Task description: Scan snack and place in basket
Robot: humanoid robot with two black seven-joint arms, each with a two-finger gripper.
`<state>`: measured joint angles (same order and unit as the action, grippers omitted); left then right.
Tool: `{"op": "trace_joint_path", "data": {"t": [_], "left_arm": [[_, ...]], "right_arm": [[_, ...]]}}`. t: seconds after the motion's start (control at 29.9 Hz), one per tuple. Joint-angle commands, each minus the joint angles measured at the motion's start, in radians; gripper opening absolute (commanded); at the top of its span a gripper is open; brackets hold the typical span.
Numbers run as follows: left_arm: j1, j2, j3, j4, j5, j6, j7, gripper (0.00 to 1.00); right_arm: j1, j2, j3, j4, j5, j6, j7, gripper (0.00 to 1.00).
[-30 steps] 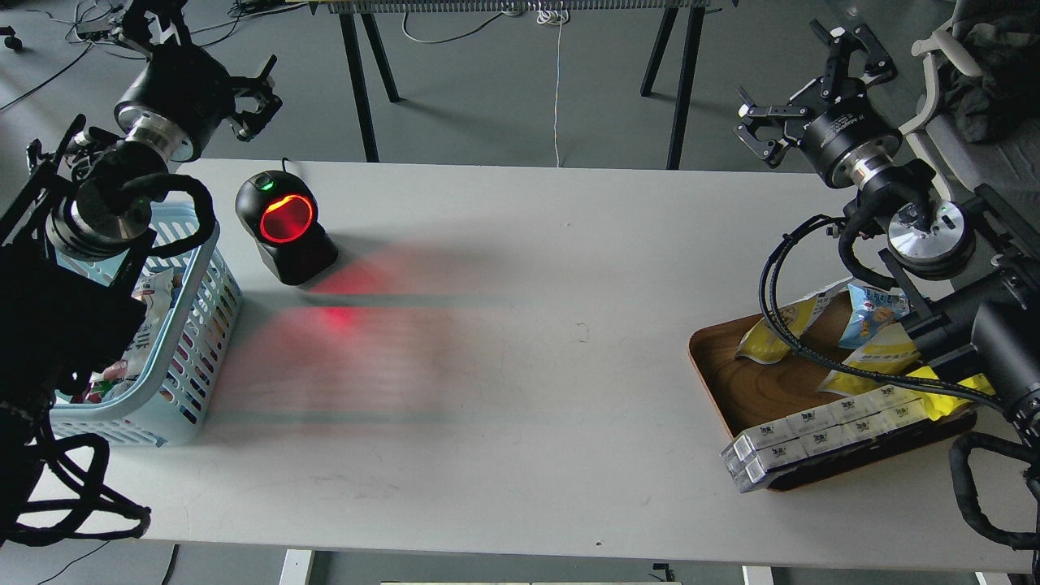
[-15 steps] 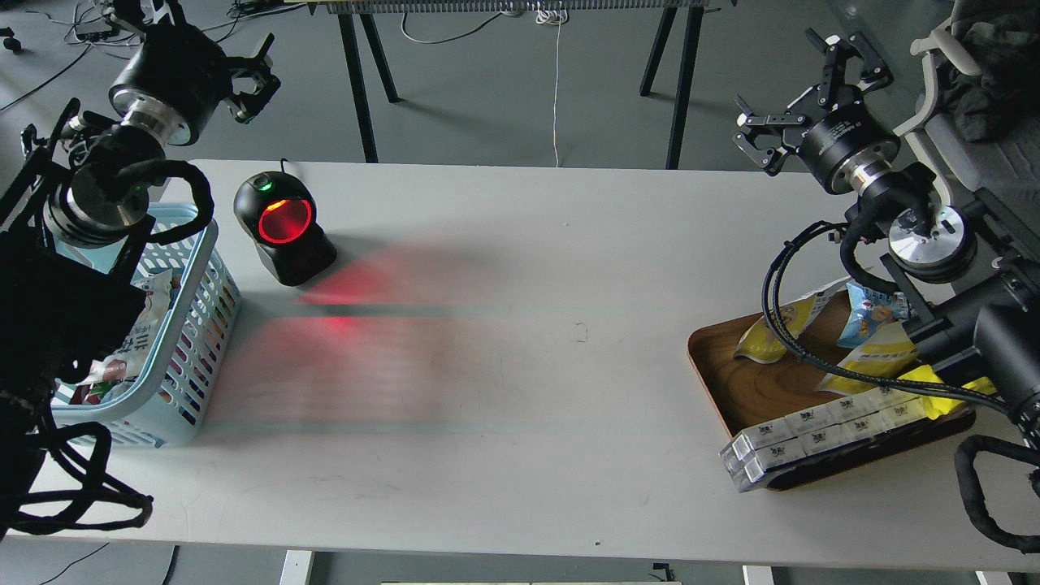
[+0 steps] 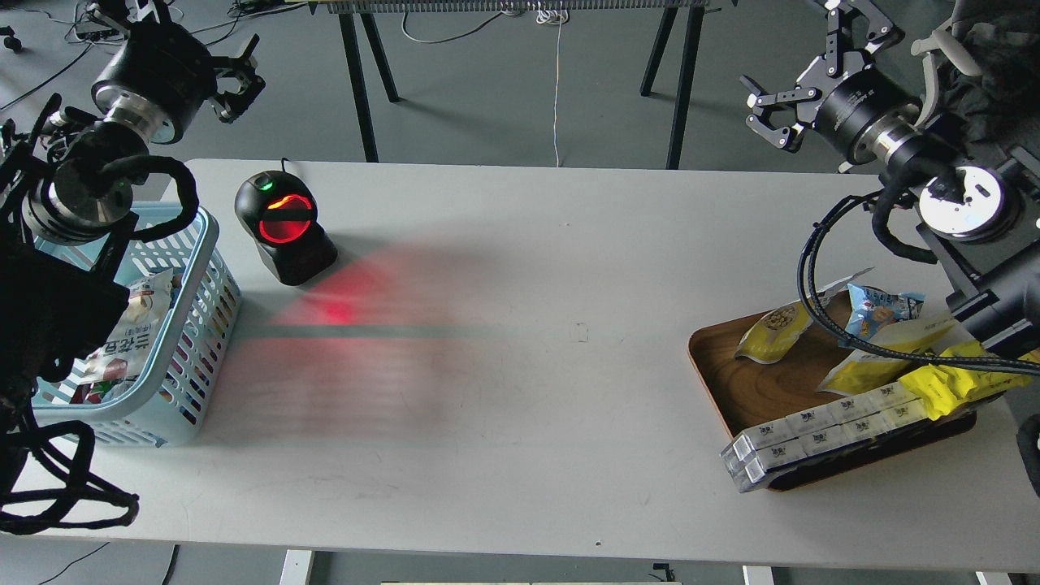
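Observation:
The snack (image 3: 774,331), a yellow and white pouch with a round bean picture, lies on the brown wooden tray (image 3: 760,390) at the right. The light blue basket (image 3: 191,333) stands at the table's left edge and holds several packets. My right gripper (image 3: 795,71) is open and empty, raised beyond the table's far right edge, well above and behind the tray. My left gripper (image 3: 242,80) is open and empty, raised beyond the far left corner, behind the basket and scanner.
A black barcode scanner (image 3: 282,227) with a glowing red window stands right of the basket and casts red light on the table. The tray also holds a blue cartoon packet (image 3: 881,307), bright yellow packets (image 3: 951,380) and white boxes (image 3: 821,435). Cables hang over the tray.
My right arm has moved up and to the right, uncovering more of the tray. My left arm has moved up and slightly left. Both grippers stayed open.

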<state>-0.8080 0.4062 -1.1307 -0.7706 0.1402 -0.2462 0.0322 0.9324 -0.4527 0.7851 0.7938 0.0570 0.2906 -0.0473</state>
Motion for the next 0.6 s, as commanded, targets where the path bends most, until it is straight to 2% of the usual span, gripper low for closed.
{"op": "trace_joint_path", "data": {"t": [0.0,0.17,0.3,0.37,0.57], "left_arm": [[0.003,0.003,-0.006,-0.003,-0.001,-0.008,-0.006,1.0],[-0.008,0.003,-0.011,-0.007,-0.001,-0.008,-0.008,1.0],[-0.013,0.005,-0.014,-0.016,-0.002,-0.008,-0.009,1.0],[-0.014,0.005,-0.015,-0.018,-0.002,-0.008,-0.009,1.0],[-0.014,0.005,-0.014,-0.038,-0.002,-0.008,-0.009,1.0]], "right_arm": [[0.098,-0.063,-0.128,0.004,0.001,-0.001,-0.002,0.99],[0.279,-0.145,-0.361,0.054,0.004,-0.016,-0.015,0.99],[0.462,-0.225,-0.594,0.152,0.003,-0.047,-0.101,0.99],[0.557,-0.257,-0.708,0.203,0.003,-0.079,-0.129,0.99],[0.86,-0.429,-1.025,0.503,0.003,-0.123,-0.218,0.99]]}}
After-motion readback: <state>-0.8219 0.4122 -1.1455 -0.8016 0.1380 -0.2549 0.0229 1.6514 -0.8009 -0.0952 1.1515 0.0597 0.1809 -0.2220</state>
